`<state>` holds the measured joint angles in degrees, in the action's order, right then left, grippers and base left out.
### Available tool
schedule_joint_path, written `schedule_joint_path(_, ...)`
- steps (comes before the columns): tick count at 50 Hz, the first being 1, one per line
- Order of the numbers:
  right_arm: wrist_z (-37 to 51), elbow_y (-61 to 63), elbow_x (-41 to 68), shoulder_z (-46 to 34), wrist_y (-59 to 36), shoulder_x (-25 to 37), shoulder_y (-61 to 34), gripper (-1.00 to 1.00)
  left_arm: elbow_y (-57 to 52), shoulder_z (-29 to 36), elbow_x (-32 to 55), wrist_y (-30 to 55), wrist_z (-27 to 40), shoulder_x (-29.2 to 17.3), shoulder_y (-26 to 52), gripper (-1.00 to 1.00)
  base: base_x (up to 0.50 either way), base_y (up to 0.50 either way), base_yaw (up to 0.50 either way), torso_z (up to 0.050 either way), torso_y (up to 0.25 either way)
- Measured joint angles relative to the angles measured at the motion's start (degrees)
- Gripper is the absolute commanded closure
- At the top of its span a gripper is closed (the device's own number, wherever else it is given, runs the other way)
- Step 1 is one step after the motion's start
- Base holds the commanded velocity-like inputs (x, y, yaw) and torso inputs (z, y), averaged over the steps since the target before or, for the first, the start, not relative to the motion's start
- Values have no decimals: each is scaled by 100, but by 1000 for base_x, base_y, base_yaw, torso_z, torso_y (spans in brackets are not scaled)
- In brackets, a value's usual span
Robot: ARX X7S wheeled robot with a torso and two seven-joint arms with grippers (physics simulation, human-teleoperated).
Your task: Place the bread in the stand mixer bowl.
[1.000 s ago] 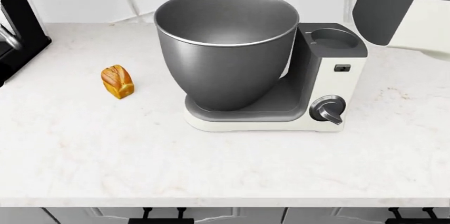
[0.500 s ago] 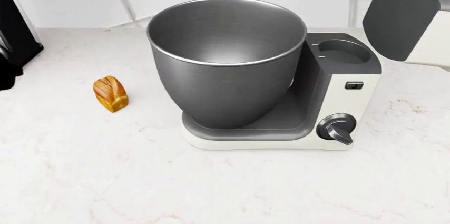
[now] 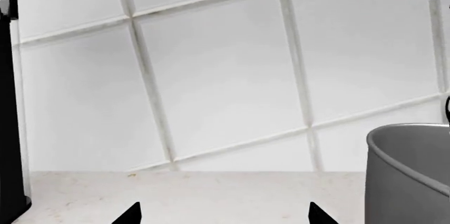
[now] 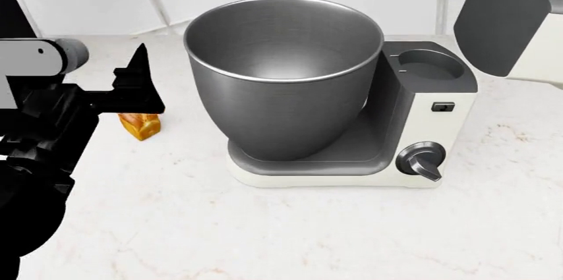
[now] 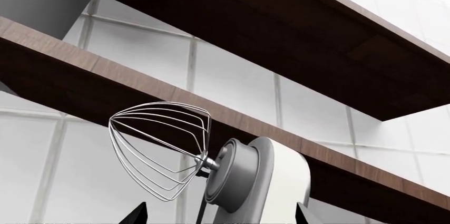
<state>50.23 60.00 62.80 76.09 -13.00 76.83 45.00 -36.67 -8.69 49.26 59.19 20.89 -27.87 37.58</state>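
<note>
The bread (image 4: 142, 126) is a tiny golden-brown loaf on the white counter, left of the stand mixer bowl (image 4: 283, 76). The bowl is large, dark grey steel and empty, seated on the white mixer base. My left gripper (image 4: 144, 85) is open and hovers high above the counter, hiding the bread's top. In the left wrist view the left gripper (image 3: 223, 216) shows two tips wide apart with nothing between them, and the bowl's rim (image 3: 404, 153) beside them; the bread is out of that view. My right gripper (image 5: 220, 214) is open and empty, facing the mixer's whisk (image 5: 162, 150).
The white mixer body with its dial (image 4: 422, 160) stands right of the bowl, its tilted head (image 4: 510, 16) raised above. A black appliance (image 3: 7, 103) stands at the counter's far left. A tiled wall runs behind. Wooden shelves (image 5: 232, 29) hang overhead.
My left arm has come into the head view from the left and now covers the top of the bread. The head camera moved closer earlier, then held still.
</note>
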Motion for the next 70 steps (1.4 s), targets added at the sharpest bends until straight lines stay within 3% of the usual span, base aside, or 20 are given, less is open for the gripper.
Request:
schedule_joint_path(30, -98, 0, -148, -171, 65, -126, 0, -100, 2270, 783, -401, 518, 355, 326, 721, -100, 0, 0, 0, 0, 0)
schedule_joint_path(70, -177, 0, -325, -358, 151, -298, 0, -100, 3931, 1350, -861, 609, 531, 589, 1053, -100, 0, 0, 0, 0, 0)
